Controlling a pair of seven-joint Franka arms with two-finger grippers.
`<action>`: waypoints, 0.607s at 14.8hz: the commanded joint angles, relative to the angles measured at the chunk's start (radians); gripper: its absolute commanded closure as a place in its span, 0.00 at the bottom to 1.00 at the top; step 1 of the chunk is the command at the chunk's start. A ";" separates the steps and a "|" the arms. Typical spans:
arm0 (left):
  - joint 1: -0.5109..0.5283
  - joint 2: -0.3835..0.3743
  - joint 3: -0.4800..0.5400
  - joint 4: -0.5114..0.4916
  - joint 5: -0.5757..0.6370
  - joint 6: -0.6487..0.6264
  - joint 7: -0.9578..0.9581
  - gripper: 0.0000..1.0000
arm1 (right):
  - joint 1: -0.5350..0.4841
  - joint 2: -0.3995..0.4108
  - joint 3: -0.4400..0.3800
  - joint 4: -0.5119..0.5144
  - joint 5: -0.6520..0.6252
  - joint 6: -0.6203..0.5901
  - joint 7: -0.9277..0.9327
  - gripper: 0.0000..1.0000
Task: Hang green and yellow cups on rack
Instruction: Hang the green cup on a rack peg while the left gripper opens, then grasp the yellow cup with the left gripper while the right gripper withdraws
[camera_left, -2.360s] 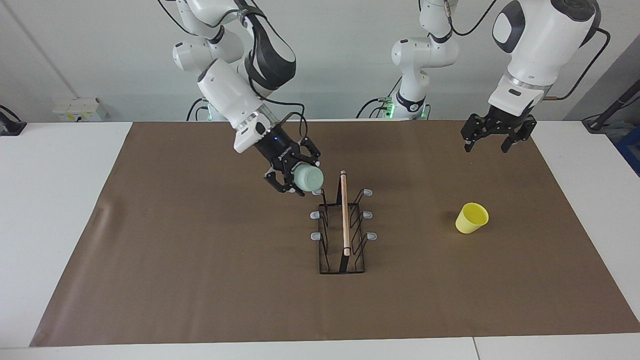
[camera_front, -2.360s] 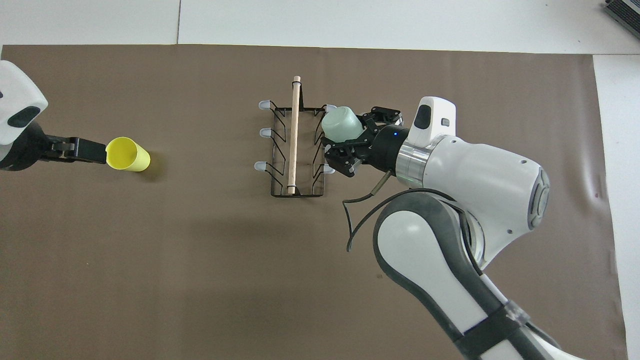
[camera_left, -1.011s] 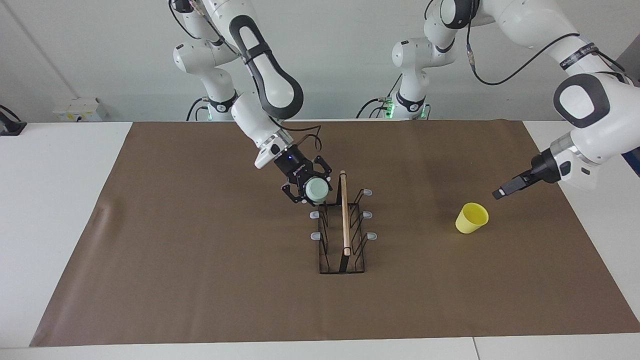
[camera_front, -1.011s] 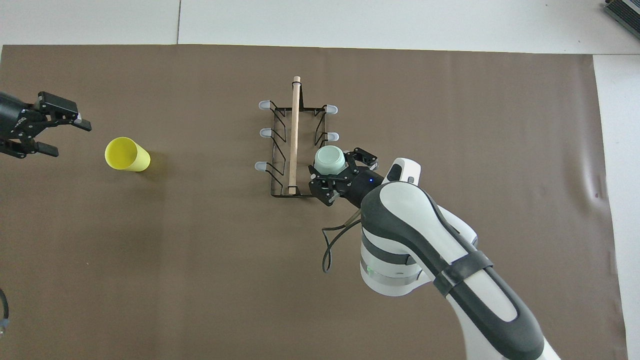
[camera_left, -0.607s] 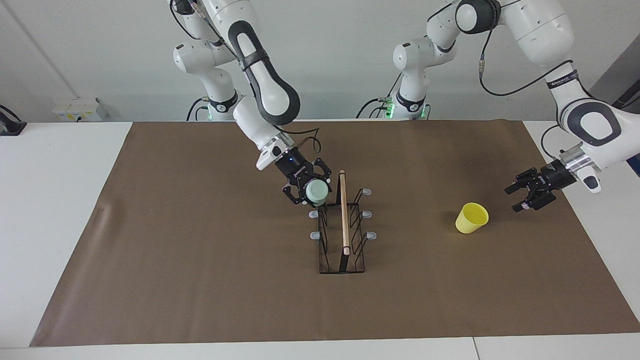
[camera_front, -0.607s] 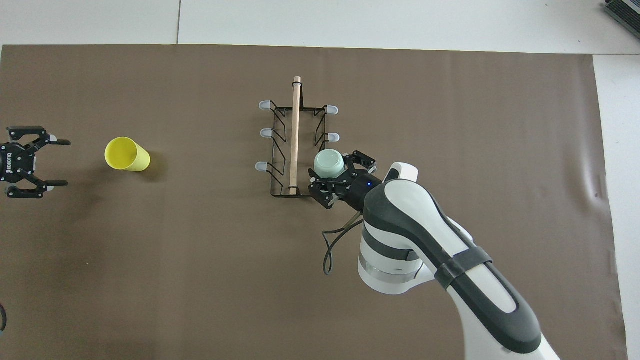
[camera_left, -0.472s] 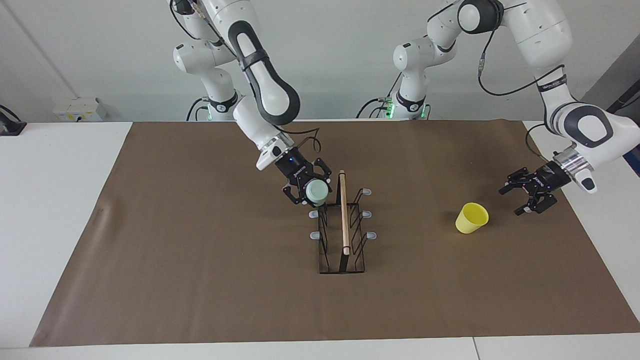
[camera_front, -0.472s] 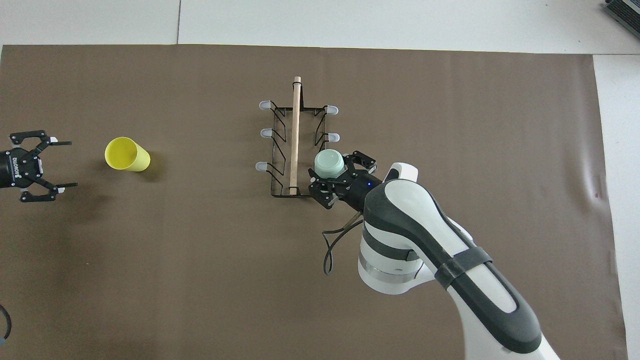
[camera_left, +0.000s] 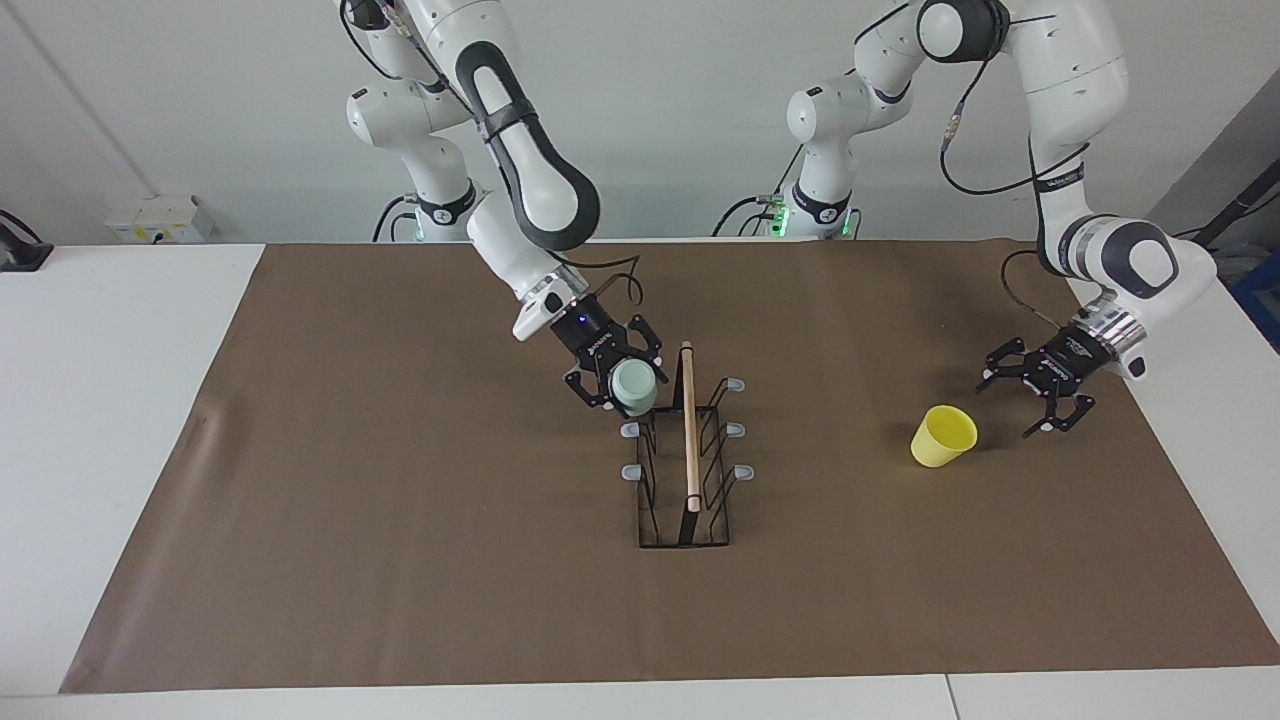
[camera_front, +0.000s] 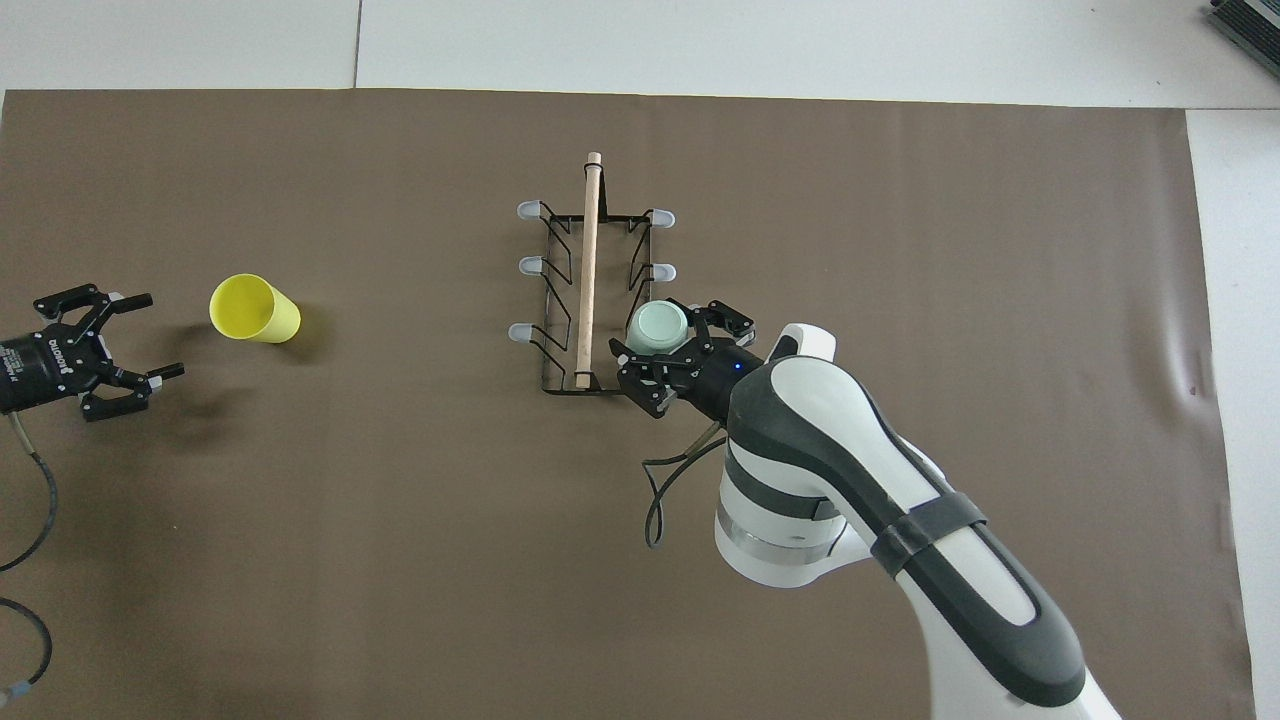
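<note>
The yellow cup (camera_left: 943, 436) is ringed by bare brown mat (camera_left: 400, 560) – only the left gripper (camera_left: 1034, 395) is found beside it; the rack (camera_left: 686, 470) is crowded at its robot-side corner by the right gripper (camera_left: 620, 385) and green cup (camera_left: 634, 386).

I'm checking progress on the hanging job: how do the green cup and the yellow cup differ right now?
The green cup sits bottom-out on a rack prong between the right gripper's fingers; the yellow cup stands upright on the mat, untouched, the open left gripper beside it. Both are small, handleless and tapered.
</note>
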 joint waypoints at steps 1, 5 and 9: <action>0.096 -0.032 -0.077 -0.085 -0.115 -0.009 0.052 0.00 | 0.013 0.026 0.003 0.085 0.027 0.018 0.025 0.00; 0.182 -0.030 -0.192 -0.159 -0.238 -0.021 0.212 0.00 | 0.002 0.028 0.003 0.125 -0.062 0.018 0.083 0.00; 0.176 -0.029 -0.217 -0.194 -0.290 -0.018 0.287 0.00 | -0.047 0.034 0.003 0.131 -0.281 0.007 0.077 0.00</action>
